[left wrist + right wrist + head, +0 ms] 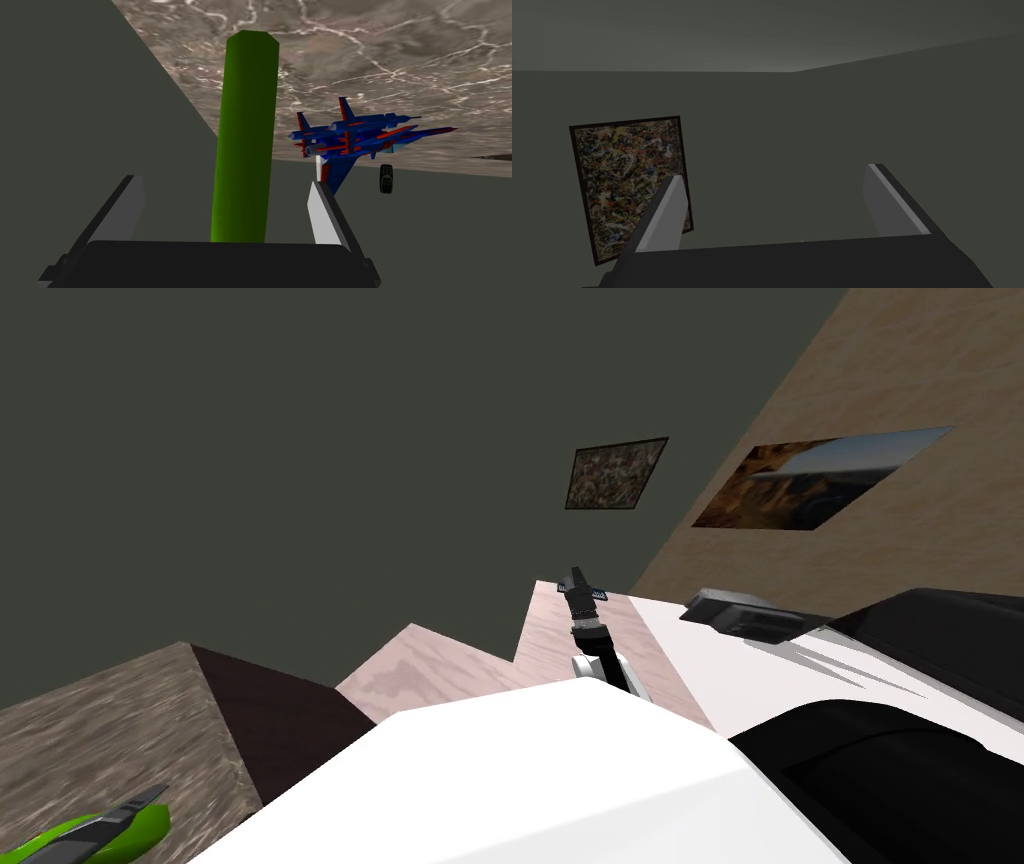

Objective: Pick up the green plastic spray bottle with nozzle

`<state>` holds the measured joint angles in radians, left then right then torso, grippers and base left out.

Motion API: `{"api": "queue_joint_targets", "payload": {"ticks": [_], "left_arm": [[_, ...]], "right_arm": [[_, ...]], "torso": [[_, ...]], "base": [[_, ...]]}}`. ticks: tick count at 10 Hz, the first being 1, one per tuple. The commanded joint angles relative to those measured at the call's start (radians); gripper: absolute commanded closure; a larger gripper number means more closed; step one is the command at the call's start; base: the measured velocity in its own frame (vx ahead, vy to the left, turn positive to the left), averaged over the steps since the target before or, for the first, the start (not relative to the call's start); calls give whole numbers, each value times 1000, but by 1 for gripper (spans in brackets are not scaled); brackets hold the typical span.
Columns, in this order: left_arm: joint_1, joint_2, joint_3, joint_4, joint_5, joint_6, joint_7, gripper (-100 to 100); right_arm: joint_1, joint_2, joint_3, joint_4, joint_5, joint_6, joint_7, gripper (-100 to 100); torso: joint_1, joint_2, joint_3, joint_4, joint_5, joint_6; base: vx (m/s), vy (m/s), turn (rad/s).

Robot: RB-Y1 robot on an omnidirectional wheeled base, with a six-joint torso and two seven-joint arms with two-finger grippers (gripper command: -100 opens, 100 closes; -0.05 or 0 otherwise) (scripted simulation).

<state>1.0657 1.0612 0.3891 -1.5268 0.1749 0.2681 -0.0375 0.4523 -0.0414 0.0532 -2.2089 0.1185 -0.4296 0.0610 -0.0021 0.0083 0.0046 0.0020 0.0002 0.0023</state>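
In the lower left corner of the head view, the green bottle (148, 830) lies on the stone-patterned counter (120, 728), a grey blade across it. In the left wrist view the left pincer (223, 181) is spread, and the bottle (247, 135) rises between its blades, clear of both. Its long axis runs straight out along the pincer's reach. This arm is the nearer one, so pressing the blades together looks like the next step. No label, brand or nozzle can be made out. Beside the bottle are a blue-and-red toy jet (360, 135) and a dark phone (386, 178). At the head view's centre the right pincer (580, 585) is spread, holding nothing.
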Motion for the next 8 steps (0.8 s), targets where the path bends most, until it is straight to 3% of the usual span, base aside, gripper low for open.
{"api": "queue_joint_targets", "payload": {"ticks": [1,2,4,7,8], "left_arm": [[-11,10,-6,50,17,-4,2,-100],[-42,33,-24,90,51,-12,5,-100],[-42,33,-24,140,51,-12,5,-100],[-103,80,-60,242,119,-28,10,-100],[-103,80,-60,272,119,-28,10,-100]], "right_arm": [[0,0,0,0,0,0,0,0],[0,0,0,0,0,0,0,0],[0,0,0,0,0,0,0,0],[0,0,0,0,0,0,0,0],[0,0,0,0,0,0,0,0]], "torso": [[0,0,0,0,0,0],[2,-1,0,0,0,-1],[1,0,0,0,0,-1],[3,-3,-2,-1,1,-2],[2,-1,-1,0,0,0]], "base": [[-114,-54,-173],[-140,-82,-267],[-85,-50,-90],[-96,-66,-243],[-101,-76,-177]]}}
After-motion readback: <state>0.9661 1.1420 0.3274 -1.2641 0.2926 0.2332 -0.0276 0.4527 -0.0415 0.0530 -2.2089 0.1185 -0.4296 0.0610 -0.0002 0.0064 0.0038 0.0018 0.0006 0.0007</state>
